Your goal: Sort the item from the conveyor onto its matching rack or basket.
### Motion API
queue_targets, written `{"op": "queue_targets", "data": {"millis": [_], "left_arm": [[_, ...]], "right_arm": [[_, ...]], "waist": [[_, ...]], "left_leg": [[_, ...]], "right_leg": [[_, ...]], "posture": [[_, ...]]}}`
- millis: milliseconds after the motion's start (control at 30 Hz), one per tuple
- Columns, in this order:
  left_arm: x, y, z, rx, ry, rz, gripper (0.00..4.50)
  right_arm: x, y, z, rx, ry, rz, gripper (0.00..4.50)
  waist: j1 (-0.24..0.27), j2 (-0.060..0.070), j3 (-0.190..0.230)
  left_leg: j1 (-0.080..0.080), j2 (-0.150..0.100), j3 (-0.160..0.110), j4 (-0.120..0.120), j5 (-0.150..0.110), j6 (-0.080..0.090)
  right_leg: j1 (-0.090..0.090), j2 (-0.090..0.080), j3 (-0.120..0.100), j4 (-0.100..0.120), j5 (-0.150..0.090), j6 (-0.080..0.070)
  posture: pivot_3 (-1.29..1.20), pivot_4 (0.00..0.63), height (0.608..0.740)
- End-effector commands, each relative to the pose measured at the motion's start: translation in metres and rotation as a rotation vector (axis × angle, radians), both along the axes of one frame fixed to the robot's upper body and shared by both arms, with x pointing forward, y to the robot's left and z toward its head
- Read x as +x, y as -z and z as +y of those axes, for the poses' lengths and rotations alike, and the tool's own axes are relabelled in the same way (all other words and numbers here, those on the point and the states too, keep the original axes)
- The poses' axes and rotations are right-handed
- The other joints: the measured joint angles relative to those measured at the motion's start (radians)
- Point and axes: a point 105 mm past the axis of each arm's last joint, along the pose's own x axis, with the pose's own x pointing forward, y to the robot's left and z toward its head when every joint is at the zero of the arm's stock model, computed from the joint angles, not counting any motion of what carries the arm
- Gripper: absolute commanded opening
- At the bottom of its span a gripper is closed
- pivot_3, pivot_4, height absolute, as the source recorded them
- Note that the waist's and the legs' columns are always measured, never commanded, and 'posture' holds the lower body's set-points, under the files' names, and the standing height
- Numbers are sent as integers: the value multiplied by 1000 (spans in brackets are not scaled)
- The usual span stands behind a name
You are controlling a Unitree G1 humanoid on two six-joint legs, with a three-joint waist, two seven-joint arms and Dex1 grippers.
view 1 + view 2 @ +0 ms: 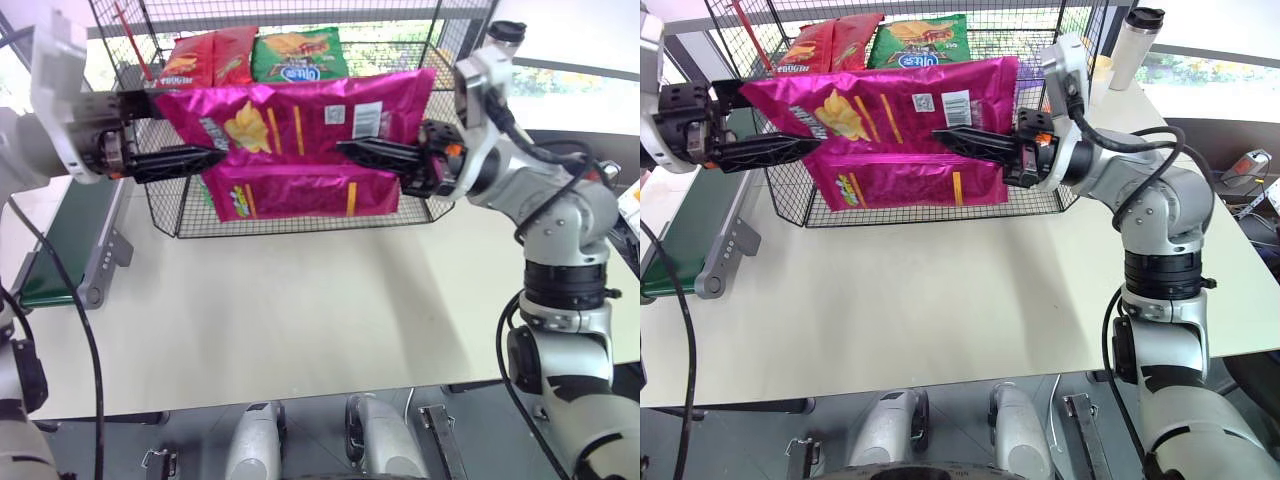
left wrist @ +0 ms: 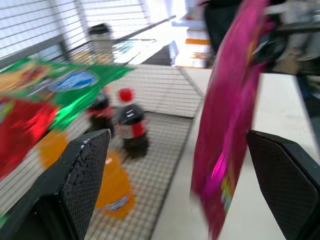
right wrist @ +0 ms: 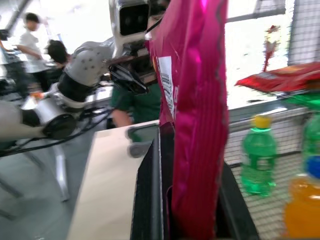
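Item: magenta snack bag (image 1: pixel 300 115), flat, crinkly, yellow chips picture on its face. Location: held in the air, stretched broadside in front of the black wire rack (image 1: pixel 160 215), above the bench (image 1: pixel 300 310) and well clear of the conveyor (image 1: pixel 70 235) at the robot's left.

Right hand (image 1: pixel 950 140): fingers together, clamped on the bag's right portion; the right wrist view shows the film pinched between both pads. This hand alone carries the bag.

Left hand (image 1: pixel 205 155): fingers apart, standing to either side of the bag's left end without gripping; the left wrist view shows the bag hanging free between wide-set fingers (image 2: pixel 82 170). Judged a handover, the weight given to the right hand, which is better placed to reach the rack.

Rack contents, upper level: red chip bags (image 1: pixel 210 55), green chip bag (image 1: pixel 298 55), lying flat. The magenta panel directly below the hands is the lower half of the held bag. Lower level: soft-drink bottles (image 2: pixel 131 127), green, orange and dark.

Other: lidded tumbler (image 1: pixel 1137 45) on the bench beside the rack. People in the background of the right wrist view.

Status, judged: bag off the belt, placement not yet done.
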Motion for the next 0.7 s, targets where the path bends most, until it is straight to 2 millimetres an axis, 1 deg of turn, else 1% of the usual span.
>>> {"op": "queue_targets", "data": {"millis": [33, 100, 167, 267, 333, 367, 433, 500, 533, 667, 700], "left_arm": [[-3, -10, 22, -60, -91, -49, 4459], [-6, -3, 22, -75, -88, -26, 4459], [-9, 2, 18, -95, -71, -4, 4459], [-12, 4, 9, -129, -49, 11, 4459], [-11, 6, 2, -144, -39, 12, 4459], [-9, 7, -1, -154, -36, 12, 4459], [-8, 8, -7, -169, -35, 7, 4459], [-6, 8, -12, -191, -39, -2, 4459], [-6, 9, -15, -200, -39, -4, 4459], [-9, 14, -20, -215, -39, 1, 4459], [-11, 16, -20, -216, -47, 2, 4459]], "right_arm": [[-14, -35, -40, 55, 162, -132, 0], [-20, -47, -59, 64, 252, -175, 0], [-28, -62, -79, 82, 341, -227, 0], [-36, -81, -99, 117, 445, -292, 0], [-31, -91, -108, 127, 542, -342, 0], [-24, -95, -110, 132, 607, -376, 0], [-11, -98, -110, 116, 704, -438, 0], [6, -95, -104, 45, 797, -533, 0], [17, -91, -98, -11, 841, -600, 0], [47, -79, -77, -138, 900, -784, 0], [56, -75, -70, -203, 921, -857, 0]], "waist": [[2, 0, 0], [2, 0, 0], [2, 0, 0], [2, -1, 0], [0, -1, 0], [-2, -1, 0], [-6, 0, 0], [-8, 0, 0], [-8, 0, 0], [-7, 0, 0], [-7, 0, 0]], "left_leg": [[0, 0, 0, 0, 0, 0], [-1, 0, 0, 0, 0, 0], [-1, -1, 1, 0, 0, 0], [0, 0, 0, 0, 0, 0], [0, 0, 0, 0, 0, 0], [1, 0, 0, 0, 0, 0], [1, 0, 1, 0, 0, 0], [2, 0, 1, 0, 0, 0], [2, 0, 1, 0, 0, 0], [1, -1, 1, 0, 0, 0], [1, -1, 1, 0, 0, 0]], "right_leg": [[0, 0, 0, 0, 0, 0], [0, -1, 0, -1, 0, 0], [0, -1, 0, -1, 0, 0], [1, -1, 0, -1, 0, 0], [1, -1, 0, -1, 0, 0], [1, -1, 0, -1, 0, 0], [1, -1, 1, -1, 0, 0], [1, -1, 1, -1, 0, 0], [1, -1, 1, -1, 0, 0], [0, -1, 2, -1, 0, 0], [0, -1, 2, -1, 0, 0]], "posture": [[0, 150, 740], [0, 150, 740], [0, 150, 740], [0, 150, 740], [0, 150, 740], [0, 150, 740], [0, 150, 740], [0, 150, 740], [0, 150, 740], [0, 150, 740], [0, 150, 740]]}}
